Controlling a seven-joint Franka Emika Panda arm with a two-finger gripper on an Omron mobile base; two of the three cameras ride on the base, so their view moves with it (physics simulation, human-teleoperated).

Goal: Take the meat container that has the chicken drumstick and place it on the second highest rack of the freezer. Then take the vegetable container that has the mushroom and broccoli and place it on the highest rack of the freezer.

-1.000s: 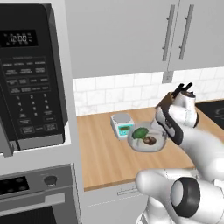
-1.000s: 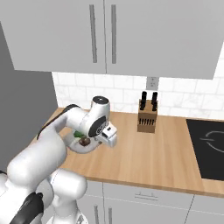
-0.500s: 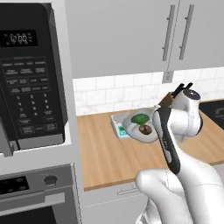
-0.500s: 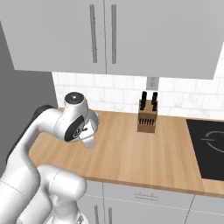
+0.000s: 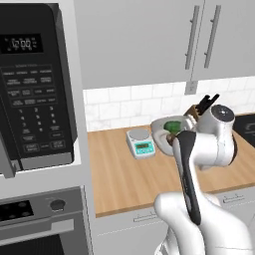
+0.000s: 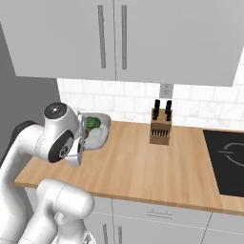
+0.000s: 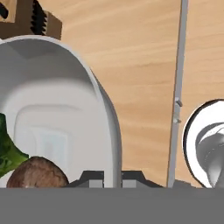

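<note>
Vegetable container (image 7: 65, 109) held off the wooden counter (image 5: 124, 174), its rim wall running between the two finger tips at 6 o'clock in the hand view; gripper (image 7: 112, 178) looks clamped on that wall, though the pads themselves are mostly cut off, so grip depth is hard to judge. Inside: broccoli (image 7: 6, 148) at 9 o'clock, mushroom (image 7: 37, 175) at 7 o'clock, both low against the near wall. From the left base view the container (image 5: 167, 132) sits lifted at about 2 o'clock from the kitchen scale (image 5: 141, 143), partly behind the arm's elbow. From the right base view it (image 6: 97, 128) hangs just beside the arm's upper joint, well apart from the knife block (image 6: 161, 126) at 3 o'clock. Judgement: this is the carry phase of the vegetable leg, bound for the freezer's highest rack. To do it well: keep the container level so contents don't roll out, since a one-sided rim pinch invites tipping; swing slowly, keep clear of the scale and the cabinets (image 6: 119, 38) overhead, avoid sudden wrist rolls.
</note>
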